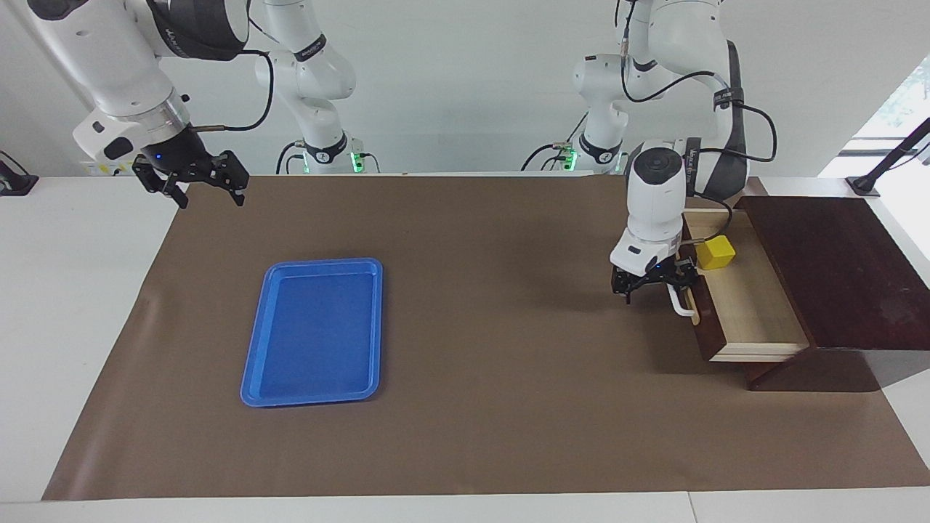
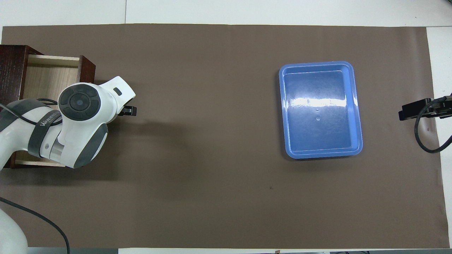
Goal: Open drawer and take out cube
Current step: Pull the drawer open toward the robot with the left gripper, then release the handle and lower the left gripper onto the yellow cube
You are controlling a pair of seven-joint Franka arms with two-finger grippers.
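Yellow cube (image 1: pixel 715 253) sits in the pulled-out drawer (image 1: pixel 748 305), at three o'clock from the left gripper (image 1: pixel 657 282), whose fingers are open by the handle (image 1: pixel 681 303). Next: lift, reach in. Right gripper (image 1: pixel 195 185) waits, fingers apart.

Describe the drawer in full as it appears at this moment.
The drawer is pulled well out of its dark wooden box at the left arm's end of the table. Dark brown front, white bar handle, pale wood interior. The yellow cube sits inside, at the end nearer the robots. The left gripper is at the handle; contact is unclear.
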